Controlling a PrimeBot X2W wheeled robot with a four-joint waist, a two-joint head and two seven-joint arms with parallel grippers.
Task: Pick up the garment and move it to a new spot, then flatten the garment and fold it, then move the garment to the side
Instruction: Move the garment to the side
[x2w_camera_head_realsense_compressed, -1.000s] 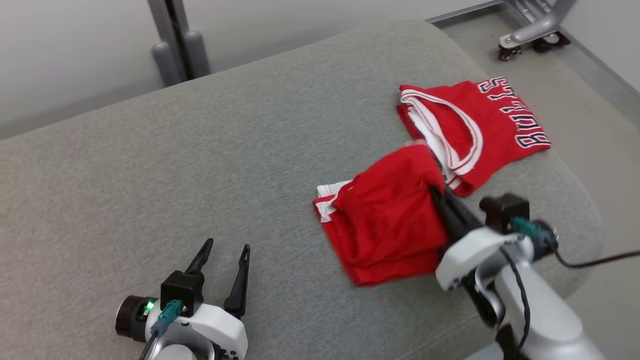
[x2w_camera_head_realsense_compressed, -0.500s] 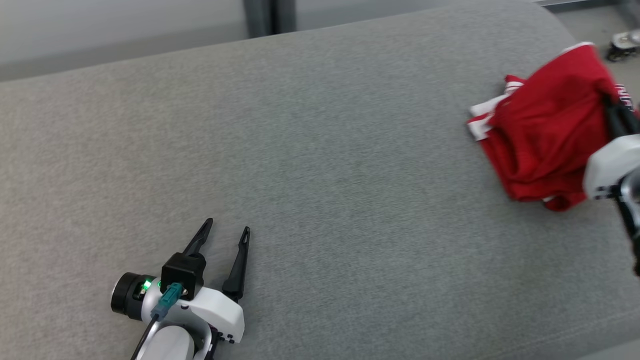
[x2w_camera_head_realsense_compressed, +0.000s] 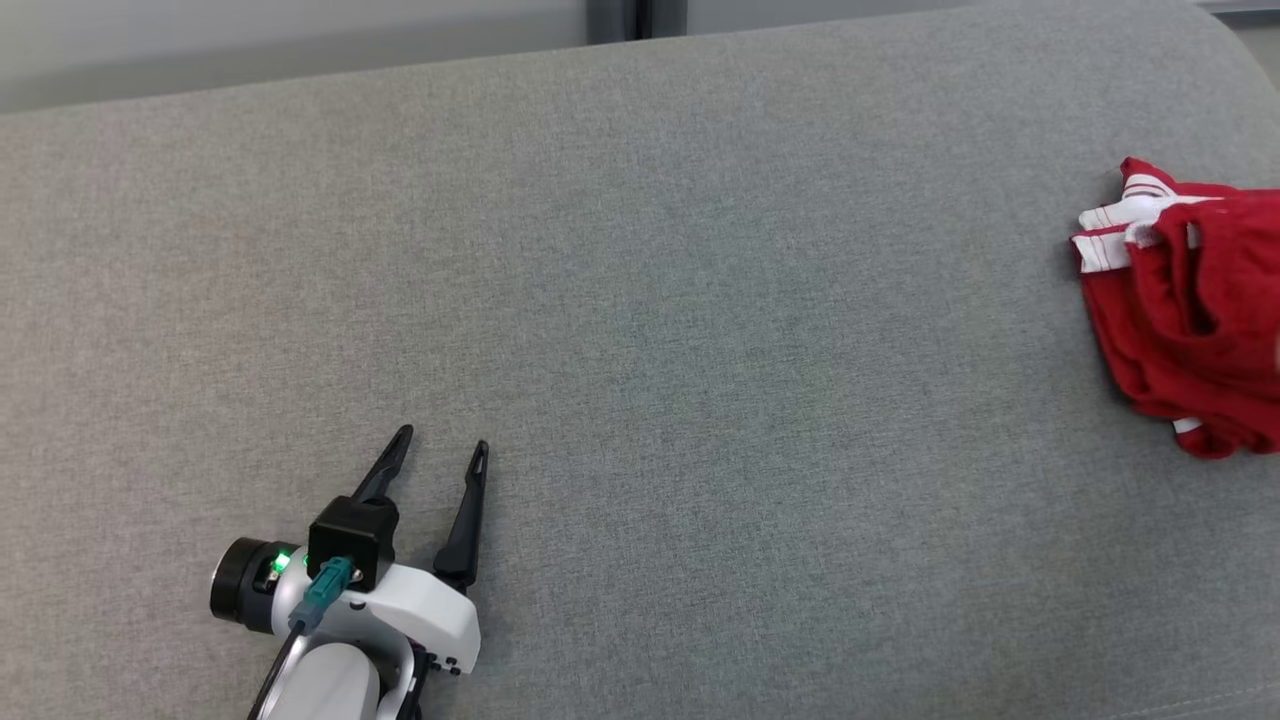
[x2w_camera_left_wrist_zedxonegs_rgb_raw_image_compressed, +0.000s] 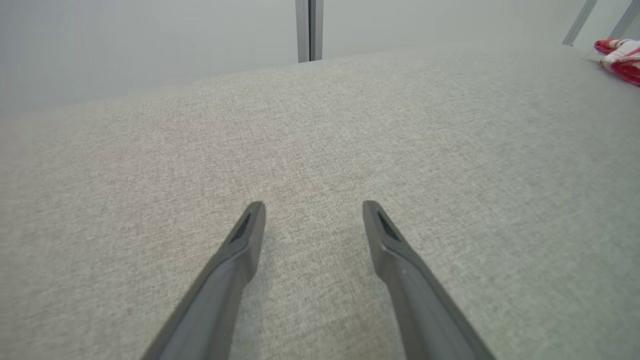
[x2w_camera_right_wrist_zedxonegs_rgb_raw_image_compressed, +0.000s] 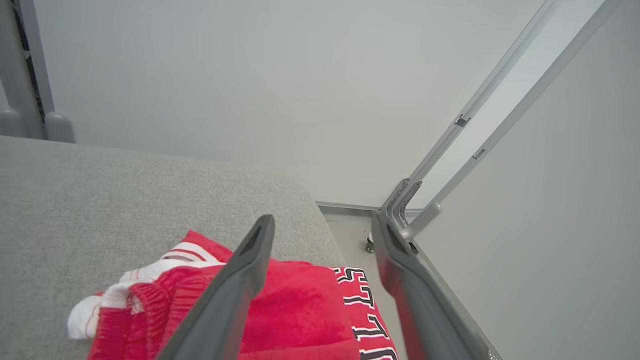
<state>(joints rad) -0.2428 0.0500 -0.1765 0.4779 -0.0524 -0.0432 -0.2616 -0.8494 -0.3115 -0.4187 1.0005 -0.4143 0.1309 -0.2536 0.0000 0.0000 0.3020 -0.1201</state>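
Right wrist view: metal frame (x2w_camera_right_wrist_zedxonegs_rgb_raw_image_compressed: 404, 197) beyond garment (x2w_camera_right_wrist_zedxonegs_rgb_raw_image_compressed: 300, 310)

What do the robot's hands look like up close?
The left gripper has two long, dark, tapering fingers on a white wrist shell, with a black block, a teal cable plug and a green light. The right gripper shows the same dark slotted fingers.

Red garment (x2w_camera_head_realsense_compressed: 1200, 330) with white striped trim and black-and-white lettering; grey woven cushion (x2w_camera_head_realsense_compressed: 700, 300).
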